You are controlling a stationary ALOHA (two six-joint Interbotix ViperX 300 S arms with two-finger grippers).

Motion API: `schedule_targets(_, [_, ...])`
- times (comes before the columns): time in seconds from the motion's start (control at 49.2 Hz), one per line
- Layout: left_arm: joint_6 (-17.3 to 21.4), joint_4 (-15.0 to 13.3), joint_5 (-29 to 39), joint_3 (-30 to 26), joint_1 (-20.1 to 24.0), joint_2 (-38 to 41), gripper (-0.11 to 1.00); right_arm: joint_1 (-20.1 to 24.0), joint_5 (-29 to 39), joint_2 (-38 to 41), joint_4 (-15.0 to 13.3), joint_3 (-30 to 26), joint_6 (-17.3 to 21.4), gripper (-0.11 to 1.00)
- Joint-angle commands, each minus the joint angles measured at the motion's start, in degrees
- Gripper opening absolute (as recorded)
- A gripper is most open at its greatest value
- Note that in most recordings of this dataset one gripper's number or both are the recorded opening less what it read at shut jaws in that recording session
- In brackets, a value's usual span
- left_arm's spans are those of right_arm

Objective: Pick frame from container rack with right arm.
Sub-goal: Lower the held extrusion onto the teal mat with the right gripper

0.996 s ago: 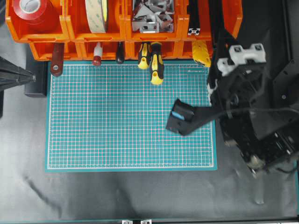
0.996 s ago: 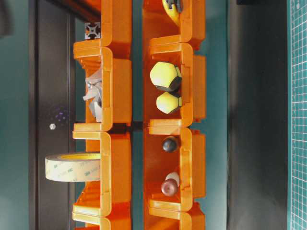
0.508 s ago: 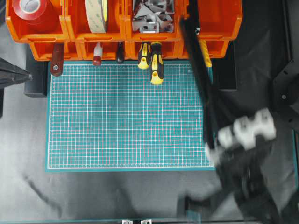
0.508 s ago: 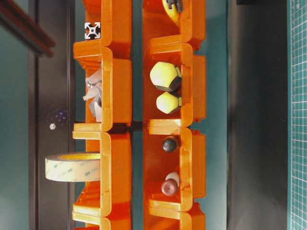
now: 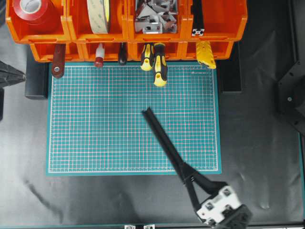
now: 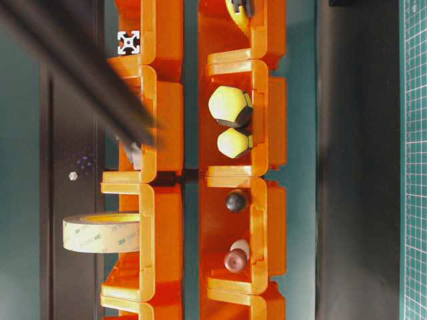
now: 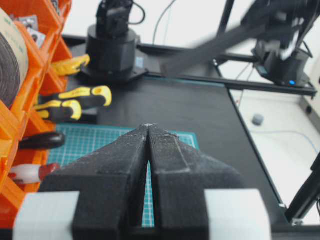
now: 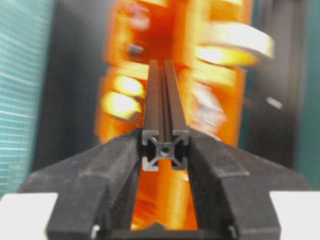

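My right gripper is shut on the frame, a long black slotted bar held in the air over the green mat, pointing up-left. In the right wrist view the fingers clamp its silvery square end. The frame shows as a blurred bar in the table-level view and the left wrist view. The orange container rack runs along the far edge and is blurred in the right wrist view. My left gripper is shut and empty, at the left edge of the overhead view.
A second black bar stays in the rack's top right bin. Yellow-handled screwdrivers, other tool handles, a red tape roll, a tan tape roll and metal brackets fill the other bins. The green cutting mat lies below the rack.
My right arm drew the frame out of the rack's top right bin and swung back to the front right. The frame now hangs over the mat. The left arm has not moved.
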Motion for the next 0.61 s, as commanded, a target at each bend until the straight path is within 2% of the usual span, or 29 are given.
schedule_targets(0.0, [-0.26, 0.18, 0.18, -1.76, -0.18, 0.09, 0.0, -0.26, -4.92, -0.44, 2.55, 2.29, 0.44, 0.24])
schedule_targets(0.102, [-0.35, 0.18, 1.14, -1.85, -0.18, -0.18, 0.0, -1.67, -9.58, -0.26, 3.78, 6.15, 1.58, 0.24])
schedule_targets(0.345, [-0.35, 0.18, 1.41, -1.85, -0.18, -0.18, 0.0, -7.91, -21.45, -0.7, 3.78, 14.41, 6.24, 0.24])
schedule_targets(0.589, [-0.35, 0.18, 1.05, -2.11, -0.18, -0.62, 0.0, -15.03, -32.52, -0.62, 3.69, 20.48, 6.42, 0.24])
